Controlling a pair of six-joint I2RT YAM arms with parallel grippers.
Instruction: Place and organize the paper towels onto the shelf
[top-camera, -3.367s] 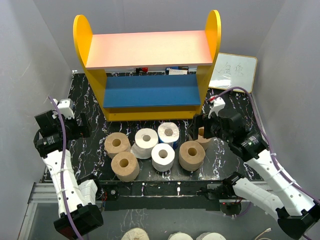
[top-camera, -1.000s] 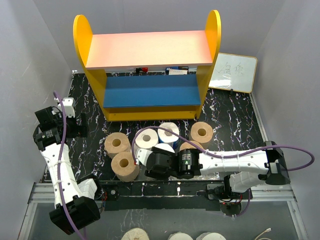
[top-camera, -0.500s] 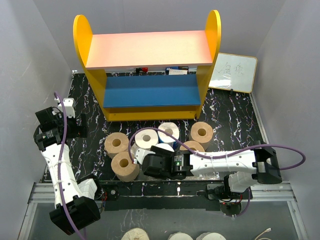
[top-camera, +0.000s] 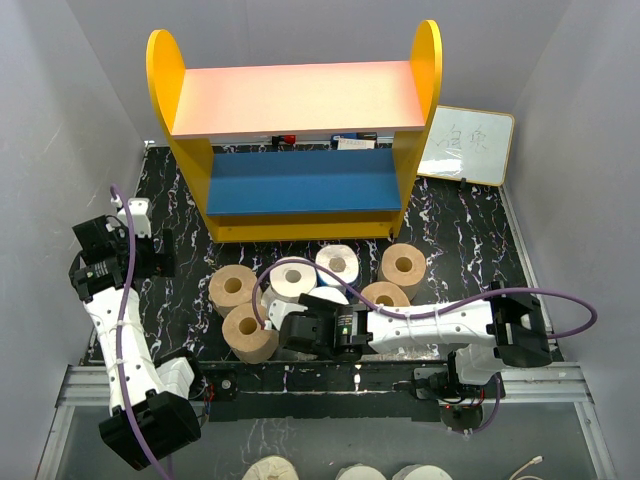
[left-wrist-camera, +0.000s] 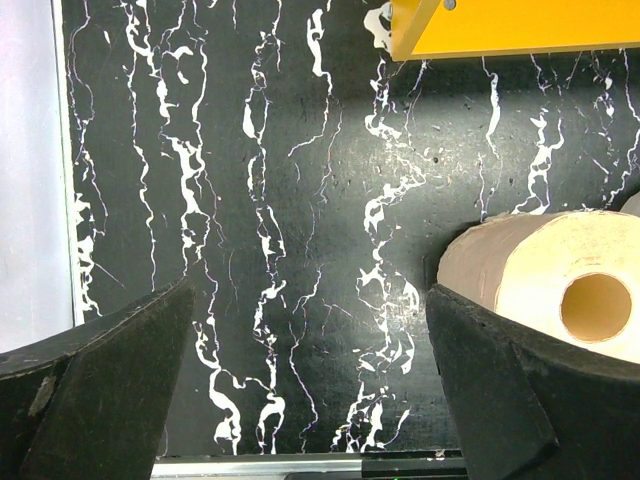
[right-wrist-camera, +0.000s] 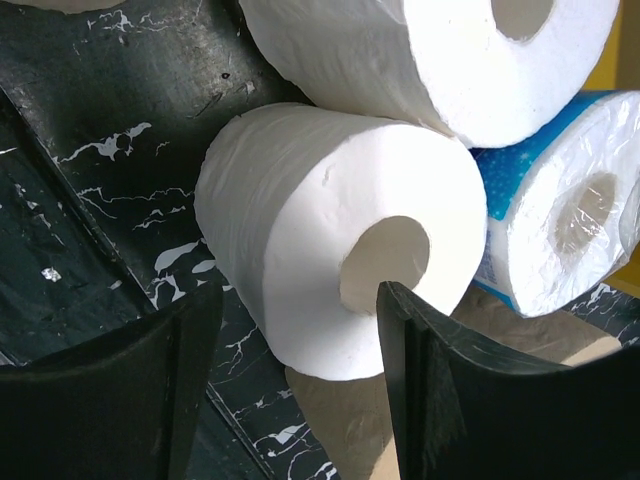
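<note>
Lining up on a white roll (right-wrist-camera: 330, 200)
My right claw (right-wrist-camera: 300, 300) is partly closed over it at the near edge of the surface (right-wrist-camera: 100, 150); closing off-centre could squash it or shove the blue-wrapped roll (right-wrist-camera: 540, 180) alongside.

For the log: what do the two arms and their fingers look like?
The left arm and right arm have white shells with black joints and a purple cable looped alongside. Their fingers are broad, matte black wedges.
</note>
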